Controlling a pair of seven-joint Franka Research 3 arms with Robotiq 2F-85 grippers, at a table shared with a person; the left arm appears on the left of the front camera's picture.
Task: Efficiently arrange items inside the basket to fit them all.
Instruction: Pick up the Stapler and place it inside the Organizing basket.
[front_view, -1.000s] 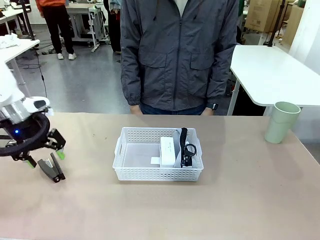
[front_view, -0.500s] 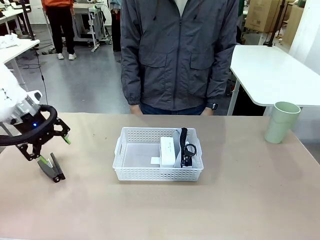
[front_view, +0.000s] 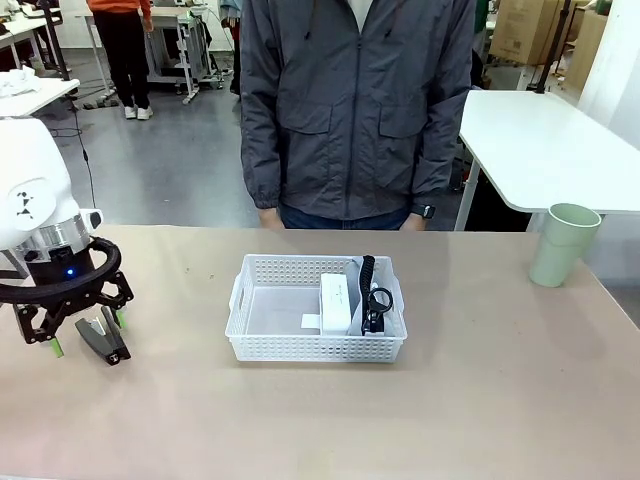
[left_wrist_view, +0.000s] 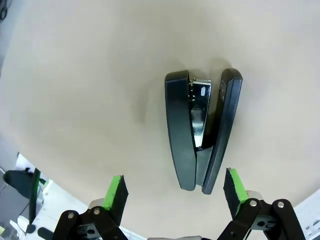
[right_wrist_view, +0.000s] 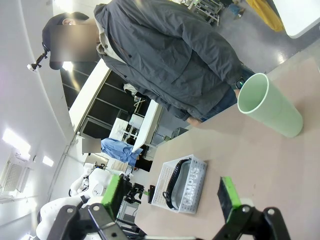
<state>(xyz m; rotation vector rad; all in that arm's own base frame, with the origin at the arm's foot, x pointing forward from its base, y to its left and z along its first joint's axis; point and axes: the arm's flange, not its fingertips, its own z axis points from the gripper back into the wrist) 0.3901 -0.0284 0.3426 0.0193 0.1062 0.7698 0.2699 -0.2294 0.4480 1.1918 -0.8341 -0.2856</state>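
The black stapler (front_view: 104, 342) lies on its side on the table at the far left, its two arms spread in a narrow V (left_wrist_view: 201, 129). My left gripper (front_view: 88, 335) points down over it, open, with the green fingertips (left_wrist_view: 116, 191) on either side of the stapler's hinge end and not touching it. The white basket (front_view: 316, 348) sits mid-table holding the small white box (front_view: 337, 302) and the grey pouch with its black strap (front_view: 367, 272). The pale green cup (front_view: 563, 244) stands at the far right. My right gripper (right_wrist_view: 171, 195) is open and holds nothing, facing the cup (right_wrist_view: 270, 106) and basket (right_wrist_view: 161, 187).
A person in a dark grey jacket (front_view: 358, 105) stands at the far edge behind the basket, hands down. A white table (front_view: 545, 145) stands behind the cup. The left half of the basket floor is bare.
My left wrist has swung from a tilted pose to straight down over the stapler, shifting slightly right. The stapler, basket and cup have not moved.
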